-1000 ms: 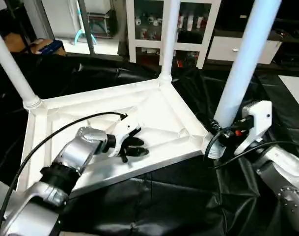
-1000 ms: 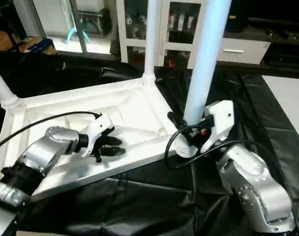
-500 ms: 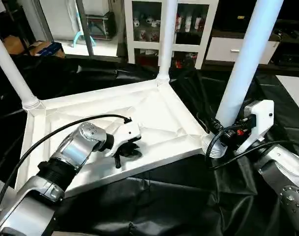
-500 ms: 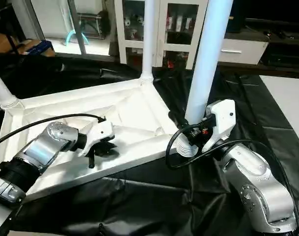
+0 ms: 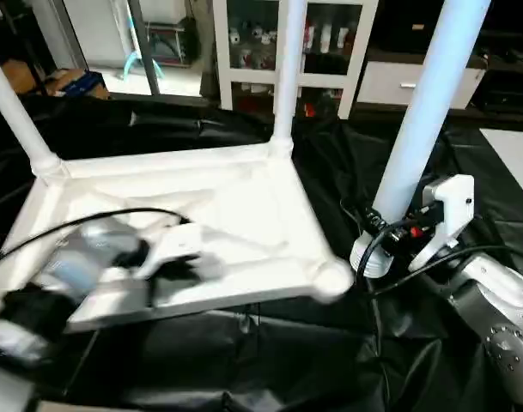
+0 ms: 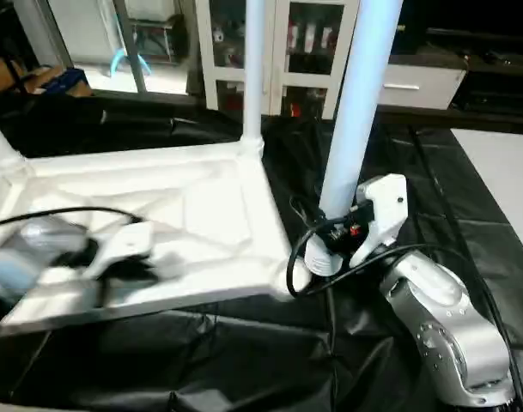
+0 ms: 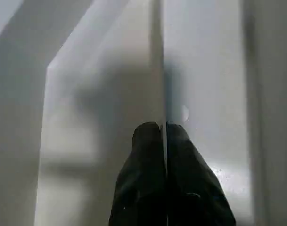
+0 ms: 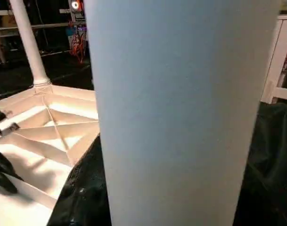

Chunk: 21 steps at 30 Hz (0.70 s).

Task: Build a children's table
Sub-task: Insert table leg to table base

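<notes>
The left hand is pinched shut on a thin rib of the upturned table top, which lies flat on the black-draped counter with two legs already standing up from its far corners. To its right, the near corner socket sits empty. Just beside that socket, the right hand grips a third leg low on its shaft, upright, so the right arm looks nearest for seating it.
</notes>
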### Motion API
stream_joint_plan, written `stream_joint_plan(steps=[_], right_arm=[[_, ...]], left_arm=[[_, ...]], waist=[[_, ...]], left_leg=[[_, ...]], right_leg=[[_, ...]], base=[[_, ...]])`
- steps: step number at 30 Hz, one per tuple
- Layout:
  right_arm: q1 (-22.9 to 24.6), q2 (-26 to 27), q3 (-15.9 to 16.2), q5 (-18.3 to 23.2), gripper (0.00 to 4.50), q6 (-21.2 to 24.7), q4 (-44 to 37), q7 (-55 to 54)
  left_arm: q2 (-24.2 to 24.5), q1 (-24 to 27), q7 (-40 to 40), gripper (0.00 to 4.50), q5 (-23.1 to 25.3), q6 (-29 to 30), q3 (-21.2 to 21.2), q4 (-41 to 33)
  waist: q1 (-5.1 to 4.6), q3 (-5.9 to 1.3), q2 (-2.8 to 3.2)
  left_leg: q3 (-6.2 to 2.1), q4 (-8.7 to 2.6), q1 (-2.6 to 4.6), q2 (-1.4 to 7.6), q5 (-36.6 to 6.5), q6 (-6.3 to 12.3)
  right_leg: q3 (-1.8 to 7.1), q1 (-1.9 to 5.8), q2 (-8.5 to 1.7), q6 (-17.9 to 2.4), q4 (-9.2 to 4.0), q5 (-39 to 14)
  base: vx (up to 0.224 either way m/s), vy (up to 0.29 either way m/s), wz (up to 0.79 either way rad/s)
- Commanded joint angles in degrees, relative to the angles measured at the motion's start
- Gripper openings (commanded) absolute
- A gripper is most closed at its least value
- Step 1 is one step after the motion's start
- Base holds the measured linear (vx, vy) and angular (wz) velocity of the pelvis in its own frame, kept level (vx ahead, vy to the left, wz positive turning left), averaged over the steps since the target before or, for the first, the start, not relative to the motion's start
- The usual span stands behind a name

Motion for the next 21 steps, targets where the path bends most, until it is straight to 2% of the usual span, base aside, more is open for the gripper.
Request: stream_joint_plan(steps=[1, 2, 5, 6, 8, 12, 13, 14, 16, 17, 18, 21], right_arm=[[-0.5, 0.1, -0.2, -0.4, 1.84, 0.3, -1.2, 0.2], [-0.4, 0.1, -0.2, -0.5, 1.84, 0.4, -1.2, 0.3], [-0.6, 0.6, 0.1, -0.7, 1.84, 0.4, -0.8, 0.3], [-0.7, 0.7, 0.2, -0.7, 1.84, 0.5, -0.8, 0.3], [-0.9, 0.8, 0.2, -0.8, 1.84, 0.6, -0.7, 0.5], [-1.0, 0.8, -0.1, -0.7, 1.84, 0.7, -0.5, 0.6], [-1.0, 0.7, -0.3, -0.7, 1.84, 0.8, -0.4, 0.7], [-0.9, 0.7, -0.4, -0.7, 1.84, 0.8, -0.4, 0.7], [-0.9, 0.8, -0.6, -0.8, 1.84, 0.9, -0.4, 0.7], [-0.9, 0.8, -0.6, -0.8, 1.84, 0.9, -0.4, 0.7], [-0.8, 0.9, -0.8, -0.8, 1.84, 1.0, -0.4, 0.5], [-0.8, 1.1, -1.1, -0.6, 1.84, 1.2, -0.5, 0.3]], left_arm=[[2.5, 2.1, 3.2, 0.05, 3.6, 1.1, 0.2, 3.0], [2.9, 2.8, 4.5, 0.05, 3.8, 2.2, 0.9, 2.5], [2.1, 4.4, 9.8, 0.05, 4.2, 6.2, 3.0, 1.2], [2.2, 4.8, 10.4, 0.05, 4.6, 6.5, 2.9, 1.2], [3.1, 5.7, 10.3, 0.05, 5.5, 5.1, 2.5, 1.2], [3.6, 6.9, 10.0, 0.05, 4.2, 2.1, 3.7, 0.6], [2.8, 7.3, 10.0, 0.05, 1.7, 0.8, 6.0, -0.8], [2.6, 7.4, 9.3, 0.28, 0.6, 0.5, 6.7, -1.3], [2.5, 8.6, 4.4, 0.28, -5.3, -0.3, 9.6, -4.8], [2.5, 8.6, 4.4, 0.43, -5.3, -0.3, 9.6, -4.8], [3.6, 9.4, 1.5, 0.57, -6.6, 0.0, 9.6, -6.7], [5.1, 10.3, -0.9, 0.77, -6.9, 0.1, 9.1, -9.0]], waist=[[0.18, -3.01, 0.05], [0.12, -2.92, -0.28], [0.05, -2.82, -0.17], [-0.04, -2.78, -0.43], [-0.04, -2.75, -0.30], [-0.45, -2.72, -0.32], [-0.51, -2.72, -0.29], [-0.59, -2.76, -0.32], [-0.56, -2.98, -0.08], [-0.60, -3.12, -0.12], [-0.50, -3.15, 0.07], [-0.35, -3.11, 0.00]], left_leg=[[-1.83, -5.43, 1.46, 4.45, -10.2, 0.63], [-1.77, -5.53, 1.51, 4.45, -10.9, 0.25], [-1.75, -5.59, 1.54, 4.50, -11.9, -0.25], [-1.73, -5.65, 1.49, 4.46, -12.1, -0.35], [-1.76, -5.69, 1.46, 4.41, -12.1, -0.52], [-1.77, -5.79, 1.53, 4.36, -13.2, -0.82], [-1.81, -5.82, 1.54, 4.44, -13.4, -0.86], [-1.77, -5.78, 1.47, 4.41, -13.2, -0.83], [-1.71, -5.66, 1.59, 4.39, -12.0, -0.57], [-1.66, -5.54, 1.51, 4.36, -10.2, -0.11], [-1.61, -5.44, 1.62, 4.37, -9.1, 0.36], [-1.48, -5.45, 1.66, 4.41, -8.0, 0.97]], right_leg=[[1.64, 1.73, -3.88, -16.4, -3.38, -0.2], [1.65, 1.64, -3.82, -16.3, -3.48, -0.9], [1.75, 1.56, -3.97, -16.2, -3.58, -2.3], [1.78, 1.57, -3.92, -15.9, -3.69, -3.2], [1.83, 1.50, -3.91, -15.4, -3.79, -3.9], [1.89, 1.36, -3.84, -14.9, -3.92, -4.7], [1.92, 1.34, -3.89, -15.0, -3.97, -4.7], [1.91, 1.35, -3.85, -15.0, -3.88, -4.2], [1.83, 1.23, -3.76, -15.5, -3.61, -2.1], [1.77, 1.26, -3.68, -15.9, -3.38, 0.8], [1.70, 1.18, -3.61, -16.3, -3.19, 2.9], [1.60, 1.22, -3.49, -16.6, -3.13, 5.1]], base=[[0.000, 0.000, 0.00], [0.000, 0.000, 0.00], [0.000, 0.000, 0.00], [0.000, 0.000, 0.00], [0.000, 0.000, 0.00], [0.000, 0.000, 0.00], [0.000, 0.000, 0.00], [0.000, 0.000, 0.00], [0.000, 0.000, 0.00], [0.000, 0.000, 0.00], [0.000, 0.000, 0.00], [0.000, 0.000, 0.00]])
